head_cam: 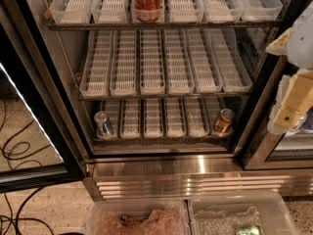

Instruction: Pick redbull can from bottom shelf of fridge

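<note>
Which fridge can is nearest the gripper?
The copper-gold can, right end of the bottom shelf, near the gripper at frame right; the redbull can stands far left, the red can higher.

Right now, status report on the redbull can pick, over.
Gripper at far right, outside the fridge. Redbull can on bottom shelf, leftmost lane, untouched. Nothing in front of it; copper can sits far right.

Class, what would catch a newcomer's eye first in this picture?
In the open fridge, rows of white trays show three cans: a red can at the top, a redbull can bottom left and a copper can bottom right. The end effector hangs at the right edge, outside the fridge.
</note>
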Controlling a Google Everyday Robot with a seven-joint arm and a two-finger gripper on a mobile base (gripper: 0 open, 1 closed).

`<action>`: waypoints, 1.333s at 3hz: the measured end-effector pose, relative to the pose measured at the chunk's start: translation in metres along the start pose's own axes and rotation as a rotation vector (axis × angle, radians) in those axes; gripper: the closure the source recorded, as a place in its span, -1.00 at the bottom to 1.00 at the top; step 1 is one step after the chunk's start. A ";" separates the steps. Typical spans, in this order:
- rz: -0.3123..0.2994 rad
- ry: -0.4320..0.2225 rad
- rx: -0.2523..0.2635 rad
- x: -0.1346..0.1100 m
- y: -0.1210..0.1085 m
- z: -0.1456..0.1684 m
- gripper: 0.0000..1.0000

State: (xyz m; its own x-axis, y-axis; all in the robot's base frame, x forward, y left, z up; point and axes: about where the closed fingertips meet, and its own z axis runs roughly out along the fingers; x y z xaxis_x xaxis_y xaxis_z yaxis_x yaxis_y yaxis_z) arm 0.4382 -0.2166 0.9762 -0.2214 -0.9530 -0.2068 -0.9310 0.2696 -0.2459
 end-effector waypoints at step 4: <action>0.077 -0.128 0.042 -0.017 0.009 0.010 -1.00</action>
State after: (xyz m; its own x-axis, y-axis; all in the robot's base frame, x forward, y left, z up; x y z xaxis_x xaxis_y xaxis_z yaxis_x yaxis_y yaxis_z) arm 0.4367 -0.1969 0.9679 -0.2501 -0.9046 -0.3452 -0.8994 0.3491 -0.2631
